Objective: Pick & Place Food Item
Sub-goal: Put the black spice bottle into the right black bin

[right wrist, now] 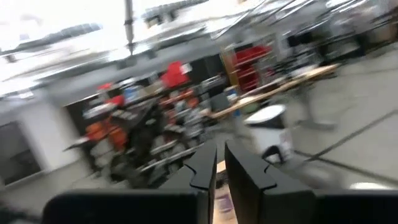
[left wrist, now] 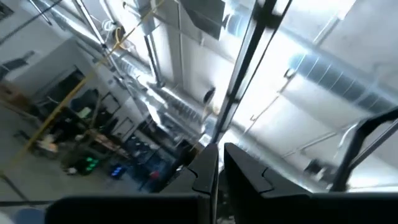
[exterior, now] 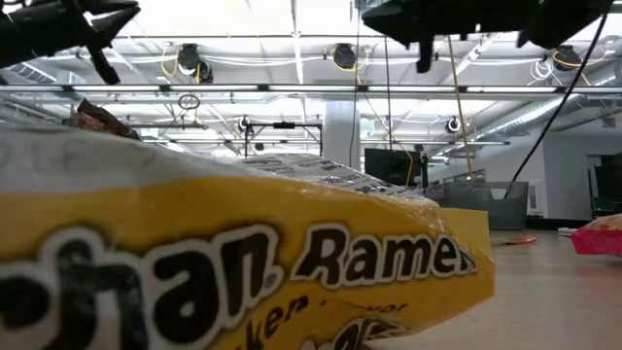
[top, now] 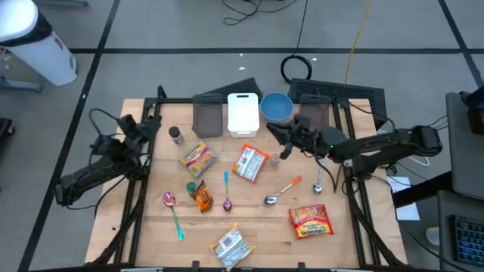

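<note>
Could merely shove or miss the ramen packet (top: 250, 163) lying flat mid-table, probably the intended item, if the right gripper (top: 272, 130) hovering just beside it descends with fingers nearly together and empty, like the left gripper (top: 154, 127) waiting at the table's left edge.

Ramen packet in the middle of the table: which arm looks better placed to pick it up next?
Probably the right. In the high view the right gripper hangs over the table just beside the ramen packet, near the blue bowl. The left gripper sits at the table's left edge, farther away, fingers nearly closed.
</note>
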{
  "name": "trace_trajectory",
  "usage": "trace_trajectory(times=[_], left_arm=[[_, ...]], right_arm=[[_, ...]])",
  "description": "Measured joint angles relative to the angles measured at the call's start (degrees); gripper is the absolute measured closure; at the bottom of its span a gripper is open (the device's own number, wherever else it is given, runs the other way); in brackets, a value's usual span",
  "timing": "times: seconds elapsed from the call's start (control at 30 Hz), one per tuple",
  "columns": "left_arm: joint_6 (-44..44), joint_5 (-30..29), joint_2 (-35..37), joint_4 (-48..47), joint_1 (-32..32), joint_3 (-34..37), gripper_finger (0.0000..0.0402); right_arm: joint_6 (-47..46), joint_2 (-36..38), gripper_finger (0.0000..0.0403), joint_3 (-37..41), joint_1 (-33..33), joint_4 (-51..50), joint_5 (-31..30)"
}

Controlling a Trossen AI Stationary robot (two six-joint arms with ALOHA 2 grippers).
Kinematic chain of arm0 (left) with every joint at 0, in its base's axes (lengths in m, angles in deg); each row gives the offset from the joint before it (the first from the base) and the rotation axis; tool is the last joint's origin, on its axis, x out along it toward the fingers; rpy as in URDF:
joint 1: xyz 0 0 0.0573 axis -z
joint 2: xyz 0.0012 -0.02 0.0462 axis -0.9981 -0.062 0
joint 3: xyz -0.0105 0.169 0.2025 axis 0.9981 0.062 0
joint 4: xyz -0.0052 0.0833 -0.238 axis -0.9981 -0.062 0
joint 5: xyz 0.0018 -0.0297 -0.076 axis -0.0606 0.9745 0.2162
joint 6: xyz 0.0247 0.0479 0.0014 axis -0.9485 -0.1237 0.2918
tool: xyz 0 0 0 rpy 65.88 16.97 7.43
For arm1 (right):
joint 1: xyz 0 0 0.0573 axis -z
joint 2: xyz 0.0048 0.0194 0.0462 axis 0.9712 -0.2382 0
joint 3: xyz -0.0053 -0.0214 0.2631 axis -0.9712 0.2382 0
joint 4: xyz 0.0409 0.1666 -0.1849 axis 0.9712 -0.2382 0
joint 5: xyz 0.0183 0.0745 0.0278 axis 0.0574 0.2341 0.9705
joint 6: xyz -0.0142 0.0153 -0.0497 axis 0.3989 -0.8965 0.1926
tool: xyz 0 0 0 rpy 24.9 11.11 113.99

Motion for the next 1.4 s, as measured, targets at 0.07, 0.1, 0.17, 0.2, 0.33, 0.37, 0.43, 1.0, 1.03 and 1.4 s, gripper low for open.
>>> trace_trajectory(times=[0.07, 0.1, 0.17, 0.2, 0.33, 0.37, 0.43, 1.0, 1.03, 1.4], left_arm=[[1.1, 0.6, 0.0, 0.5, 0.0, 0.0, 0.0369], [1.2, 1.2, -0.1, 0.5, 0.0, 0.0, 0.0369], [1.2, 1.3, -0.7, -0.1, 0.0, -0.5, 0.0369], [0.7, 1.2, -1.1, -0.6, 0.0, -1.0, 0.0369], [-5.7, 1.1, -4.2, -8.7, -0.1, -7.0, 0.0369], [-8.0, 1.1, -5.2, -13.1, -0.1, -9.5, 0.0369], [-13.6, 1.2, -7.7, -23.3, -0.1, -15.6, 0.0369], [-31.7, -27.1, -26.2, -68.8, -0.1, -53.9, 0.0369], [-32.3, -27.1, -26.2, -66.4, -0.1, -53.9, 0.0369], [-34.3, -30.6, -26.6, -66.2, -0.1, -53.9, 0.0359]], right_arm=[[-2.1, -1.7, 0.0368, -2.3, 1.2, -2.7, 4.6], [-3.2, -2.7, 0.0366, -3.6, 1.7, -4.1, 6.4], [-4.5, -4.8, 0.036, -6.5, 2.4, -6.4, 8.8], [-4.7, -5.7, 0.0358, -7.7, 2.7, -6.7, 9.9], [-4.7, -8.6, 0.0349, -11.7, 3.4, -6.4, 11.6], [-4.7, -9.0, 0.0347, -12.3, 3.7, -6.5, 11.7], [-4.7, -9.7, 0.0343, -13.5, 4.1, -6.6, 11.7], [-7.3, -9.7, 0.034, -14.8, 6.0, -4.5, 12.7], [-6.8, -9.7, 0.034, -14.8, 6.0, -4.5, 12.7], [-6.8, -9.7, 0.0339, -14.8, 6.4, -5.3, 12.6]])
